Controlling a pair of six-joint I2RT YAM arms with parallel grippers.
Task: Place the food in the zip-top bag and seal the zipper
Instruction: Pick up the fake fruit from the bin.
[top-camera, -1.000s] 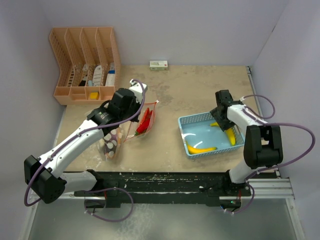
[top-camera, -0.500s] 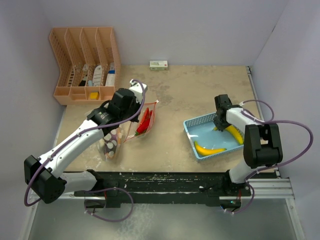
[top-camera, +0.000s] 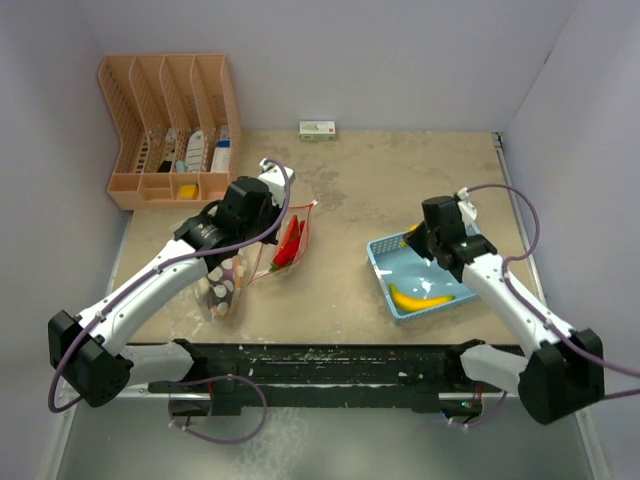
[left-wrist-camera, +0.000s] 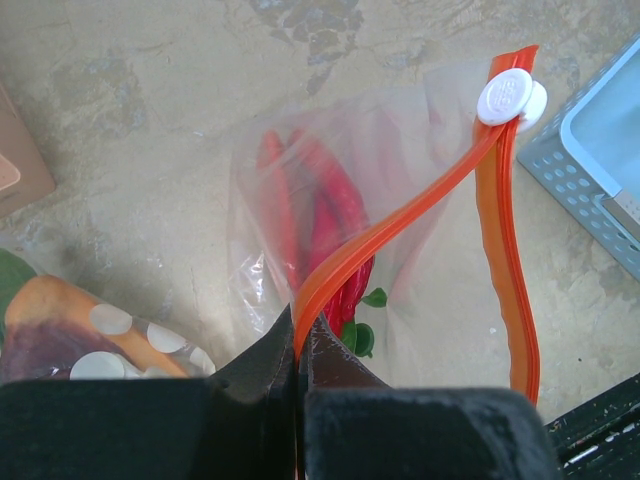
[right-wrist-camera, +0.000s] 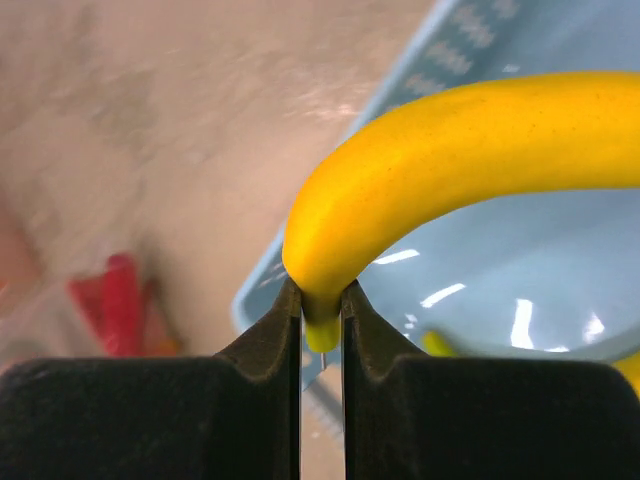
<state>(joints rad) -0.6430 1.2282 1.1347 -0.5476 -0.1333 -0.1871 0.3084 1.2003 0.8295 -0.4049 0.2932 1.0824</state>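
Note:
The clear zip-top bag (top-camera: 262, 262) lies left of centre with its mouth open. Red chili peppers (left-wrist-camera: 318, 205) and green leafy pieces (left-wrist-camera: 362, 336) lie inside it, and an orange-red chunk (left-wrist-camera: 55, 318) shows in a separate white-dotted item to the left of the bag. My left gripper (left-wrist-camera: 298, 338) is shut on the near end of the red-orange zipper (left-wrist-camera: 400, 212), whose white slider (left-wrist-camera: 510, 95) sits at the far end. My right gripper (right-wrist-camera: 322, 312) is shut on the stem end of a yellow banana (right-wrist-camera: 460, 140), held above the light blue basket (top-camera: 382, 268). A second banana (top-camera: 420, 298) lies in that basket.
A peach slotted organizer (top-camera: 170, 130) with small items stands at the back left. A small white box (top-camera: 318, 130) lies against the back wall. Walls close the table on the left, back and right. A black rail (top-camera: 330, 362) runs along the near edge.
My right gripper has shut on a banana, lifted it out of the basket and swung left; the basket shifted slightly. My left arm and the bag have stayed still.

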